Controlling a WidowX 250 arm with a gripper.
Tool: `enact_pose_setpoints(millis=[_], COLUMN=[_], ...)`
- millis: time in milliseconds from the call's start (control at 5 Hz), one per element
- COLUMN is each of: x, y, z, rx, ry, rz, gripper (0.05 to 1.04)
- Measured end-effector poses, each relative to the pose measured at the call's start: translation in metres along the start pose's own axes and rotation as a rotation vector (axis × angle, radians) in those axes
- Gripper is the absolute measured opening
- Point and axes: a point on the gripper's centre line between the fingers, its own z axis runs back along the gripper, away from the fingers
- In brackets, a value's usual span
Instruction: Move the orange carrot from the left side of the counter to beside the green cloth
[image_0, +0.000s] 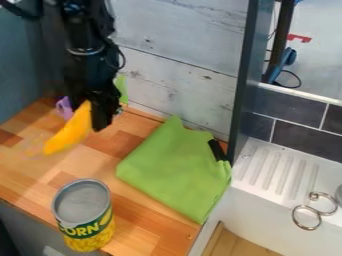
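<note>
The black gripper (92, 116) hangs at the upper left, over the back of the wooden counter. It is shut on the upper end of a curved orange-yellow object (69, 132), whose other end slants down to the left. Behind these are a small purple item (65, 108) and a bright green piece (122, 89), both partly hidden by the gripper and what it holds. A folded green cloth (175, 167) lies to the right, with a black part at its right edge. An open-topped corn can (85, 215) stands upright near the counter's front edge.
A dark upright panel (242, 85) rises beside the cloth's right side. Right of it is a white sink (250, 212) with a ridged drainboard, and metal rings (306, 217) at its edge. A whitewashed plank wall (180, 65) bounds the back.
</note>
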Motion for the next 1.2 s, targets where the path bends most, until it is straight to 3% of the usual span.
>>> enact_pose_setpoints(millis=[400, 800, 1000, 1200], x=[0.022, 0.028, 0.029, 0.026], y=[0.01, 0.009, 0.01, 0.006], z=[-0.048, -0.081, -0.081, -0.081], rx=[0.066, 0.076, 0.072, 0.0], ry=[0.086, 0.207, 0.205, 0.212], rz=[0.154, 0.124, 0.104, 0.098], gripper=[0.576, 0.575, 0.651, 0.944])
